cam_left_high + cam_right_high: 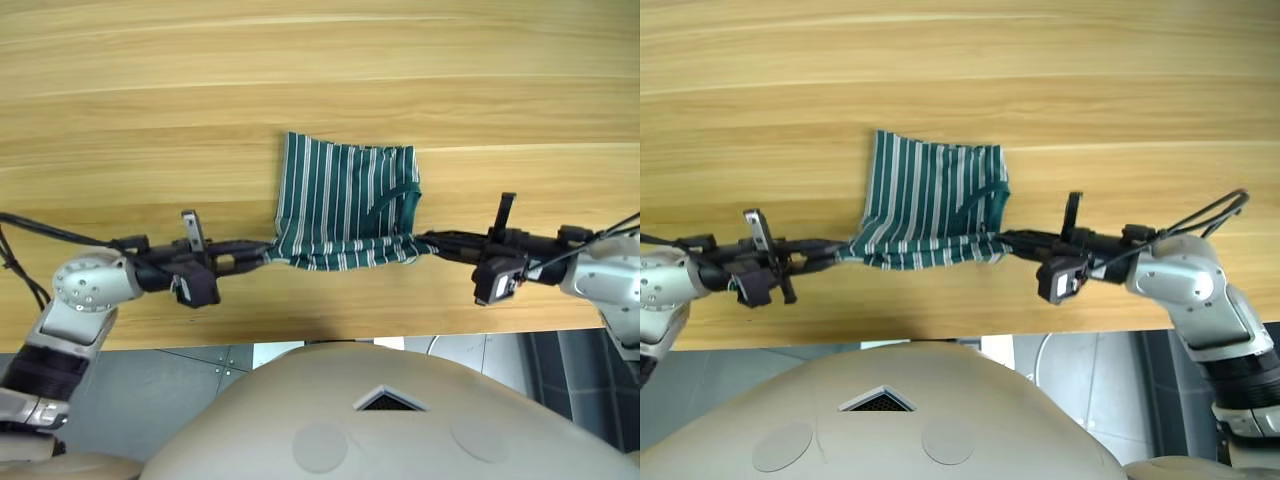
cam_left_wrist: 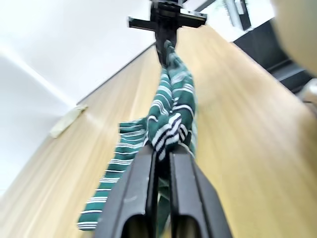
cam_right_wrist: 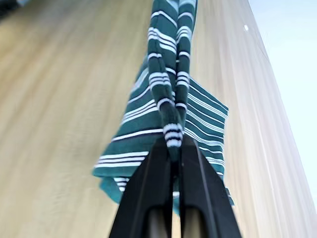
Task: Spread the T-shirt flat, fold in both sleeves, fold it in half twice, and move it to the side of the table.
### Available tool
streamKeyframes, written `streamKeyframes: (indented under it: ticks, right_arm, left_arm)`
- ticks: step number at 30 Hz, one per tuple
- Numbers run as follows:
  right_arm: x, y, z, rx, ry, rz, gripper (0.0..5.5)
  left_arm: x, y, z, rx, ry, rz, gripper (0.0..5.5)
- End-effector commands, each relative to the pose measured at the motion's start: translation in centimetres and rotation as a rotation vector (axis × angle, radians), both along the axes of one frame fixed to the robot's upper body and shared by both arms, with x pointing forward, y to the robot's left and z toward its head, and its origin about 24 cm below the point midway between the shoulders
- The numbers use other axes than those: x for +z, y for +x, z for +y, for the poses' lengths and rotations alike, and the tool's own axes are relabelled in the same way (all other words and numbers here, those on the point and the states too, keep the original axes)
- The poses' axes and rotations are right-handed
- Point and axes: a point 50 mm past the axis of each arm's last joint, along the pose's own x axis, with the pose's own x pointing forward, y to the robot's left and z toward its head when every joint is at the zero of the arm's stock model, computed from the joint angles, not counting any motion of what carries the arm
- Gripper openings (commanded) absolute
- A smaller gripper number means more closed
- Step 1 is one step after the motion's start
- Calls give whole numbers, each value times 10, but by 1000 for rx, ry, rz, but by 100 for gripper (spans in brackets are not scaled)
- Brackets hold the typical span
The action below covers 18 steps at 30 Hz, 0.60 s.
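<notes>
The T-shirt [image 1: 345,205], dark green with thin white stripes, is already folded into a compact piece. In the head views it is a little above the middle of the frame. Its far part lies flat on the table [image 1: 300,70], and there its upper left corner makes a clean point. Its near edge is raised off the wood and pulled into a narrow, bunched band that runs almost level across the frame. A fold or strap of the same cloth crosses the right part of the shirt on a slant.

The left gripper [image 1: 268,252] is at the lower left corner of the shirt, just left of the frame's centre. Its jaws are pressed together on the cloth, with only the thickness of the fabric between them; the left wrist view shows the striped roll coming out from between them. The right gripper [image 1: 418,243] is at the lower right corner of the shirt, right of centre. Its jaws are likewise clamped on the bunched edge, as the right wrist view shows. The two grippers point toward each other, with the band of cloth stretched between them.

The table is light wood, with the grain running from left to right. Its near edge crosses the lower third of the frame. Below that edge there is a grey tiled floor [image 1: 200,365].
</notes>
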Motion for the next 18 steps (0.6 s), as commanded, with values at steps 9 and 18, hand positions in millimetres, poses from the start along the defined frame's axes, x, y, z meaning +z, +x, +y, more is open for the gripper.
streamKeyframes:
  ticks: [9, 18]
  right_arm:
    - [-6, 64, 6, -268, -48, -66, 0]
    - [-38, 108, 17, -407, -151, -73, 0]
  left_arm:
    - [-13, 77, -21, 290, -24, 15, 15]
    - [-46, 134, -33, 518, 21, 183, 15]
